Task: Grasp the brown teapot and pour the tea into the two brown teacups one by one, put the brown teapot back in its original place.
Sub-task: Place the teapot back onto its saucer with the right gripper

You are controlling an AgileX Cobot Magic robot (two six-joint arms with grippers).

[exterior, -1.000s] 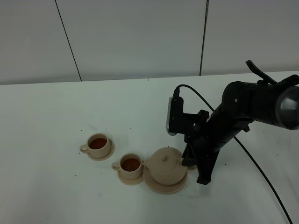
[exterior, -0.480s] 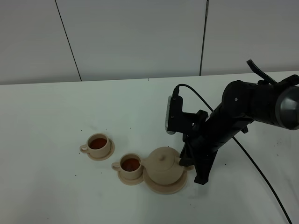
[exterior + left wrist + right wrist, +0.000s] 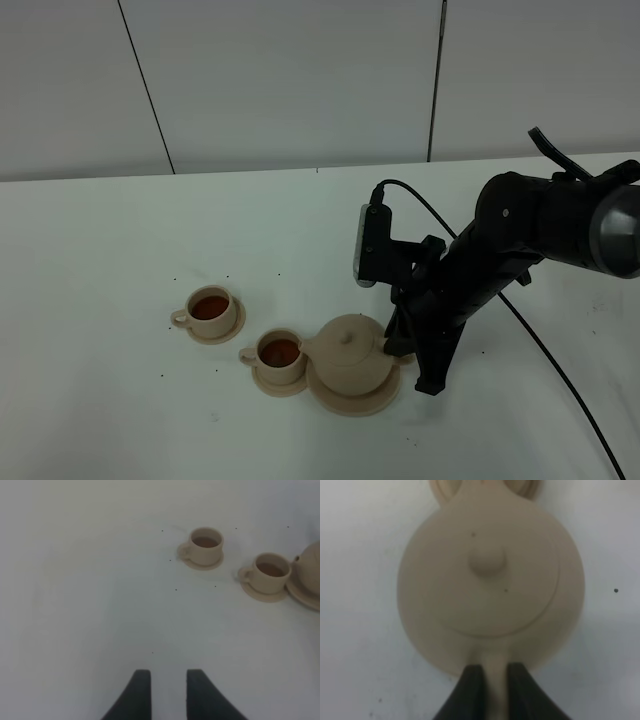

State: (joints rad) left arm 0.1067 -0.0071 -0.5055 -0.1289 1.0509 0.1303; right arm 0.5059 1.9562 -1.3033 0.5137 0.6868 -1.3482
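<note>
R gripper fingers pinch the brown teapot handle (narrow gap, handle between). Pot sits on big saucer, near-center table. Two filled teacups to its left. L gripper slightly apart, holding nothing.

Right claw hides most of the teapot handle.

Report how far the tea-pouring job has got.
Done: both small tan ceramic teacups hold reddish tea, and the rounded tan lidded teapot sits upright on its wide flat tan saucer. In hand: the right gripper is shut on the teapot's handle. Left: letting go and backing away. The left gripper hangs open over bare table, holding nothing.
</note>
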